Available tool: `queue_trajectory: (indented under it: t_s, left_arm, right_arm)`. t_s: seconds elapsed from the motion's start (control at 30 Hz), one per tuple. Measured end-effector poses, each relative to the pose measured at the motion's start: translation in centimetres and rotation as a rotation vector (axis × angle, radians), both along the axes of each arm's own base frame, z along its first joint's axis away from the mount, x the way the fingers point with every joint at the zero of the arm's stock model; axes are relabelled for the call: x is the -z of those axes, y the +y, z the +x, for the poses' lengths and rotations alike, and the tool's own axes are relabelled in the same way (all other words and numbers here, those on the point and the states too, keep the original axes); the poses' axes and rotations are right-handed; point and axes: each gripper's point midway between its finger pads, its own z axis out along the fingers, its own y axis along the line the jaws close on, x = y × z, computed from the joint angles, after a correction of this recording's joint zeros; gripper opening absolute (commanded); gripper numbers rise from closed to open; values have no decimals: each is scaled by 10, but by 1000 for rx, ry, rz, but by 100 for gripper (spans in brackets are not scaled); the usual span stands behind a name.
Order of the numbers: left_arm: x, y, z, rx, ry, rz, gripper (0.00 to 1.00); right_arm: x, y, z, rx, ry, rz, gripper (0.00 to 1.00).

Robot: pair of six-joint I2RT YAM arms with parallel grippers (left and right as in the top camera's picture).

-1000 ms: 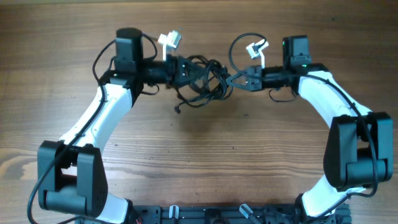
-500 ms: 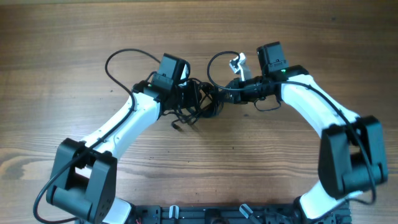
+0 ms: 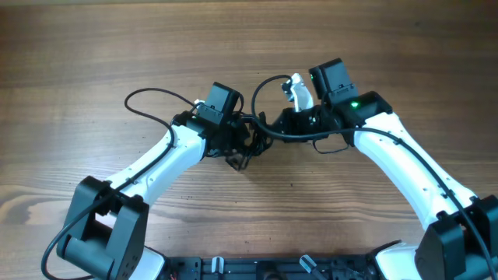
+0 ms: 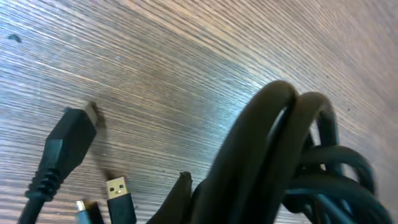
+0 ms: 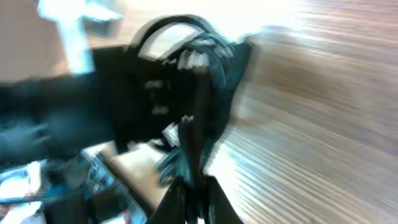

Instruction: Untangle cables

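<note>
Fingers of the left gripper (image 3: 240,146) are pinched tight on the cables (image 3: 254,137); those of the right gripper (image 3: 269,127) nip a strand from the other side. One tangled bundle sits mid-table (image 3: 93,47) between two arms, with three plugs (image 4: 68,140) beside it. The right wrist view is blurred. A second ago the arms stood about as far apart and the left fingers were wider.

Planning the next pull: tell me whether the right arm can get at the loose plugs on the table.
Probably not yet. The right gripper is shut on the cables, and the plugs lie close under the left gripper, which crowds the approach.
</note>
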Motion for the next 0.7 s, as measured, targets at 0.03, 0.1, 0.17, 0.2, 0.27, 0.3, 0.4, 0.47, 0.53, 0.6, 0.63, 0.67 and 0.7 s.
queue_trajectory:
  t_s: [0.03,0.1,0.17,0.2,0.27,0.3,0.4,0.47,0.53,0.6,0.63,0.67,0.7]
  left_arm:
    - [-1,-2,0,2,0,-10,4]
    - [-8,-11,3,20,-5,-64,4]
    - [-14,-17,6,49,-10,-121,4]
    - [-18,-14,11,68,-30,-138,4]
    - [-7,35,26,-11,-40,-68,4]
    - [-5,57,33,-38,-51,-53,4]
    - [-21,75,50,21,-150,-113,4]
    - [-48,51,53,180,-254,-233,4]
    - [-75,23,47,369,-357,-371,4]
    - [-88,8,38,489,-413,-443,4]
    - [-92,4,36,534,-439,-460,4]
    - [-97,0,35,583,-478,-468,4]
    - [-101,-3,35,623,-517,-469,4]
  right_arm:
    - [5,-15,2,69,26,-59,4]
    - [8,-33,7,152,40,-116,4]
    - [9,-48,11,210,54,-142,4]
    - [12,-66,14,264,58,-191,4]
    - [12,-125,32,442,35,-284,4]
    - [10,-158,40,540,22,-320,4]
    - [5,-186,47,567,-10,-312,4]
    - [-2,-171,48,442,-59,-231,13]
    - [-14,-138,43,246,-126,-100,28]
    - [-27,-111,36,96,-188,5,37]
    - [-32,-99,32,33,-216,41,44]
    - [-37,-89,27,-18,-241,68,46]
    - [-43,-81,23,-61,-267,88,47]
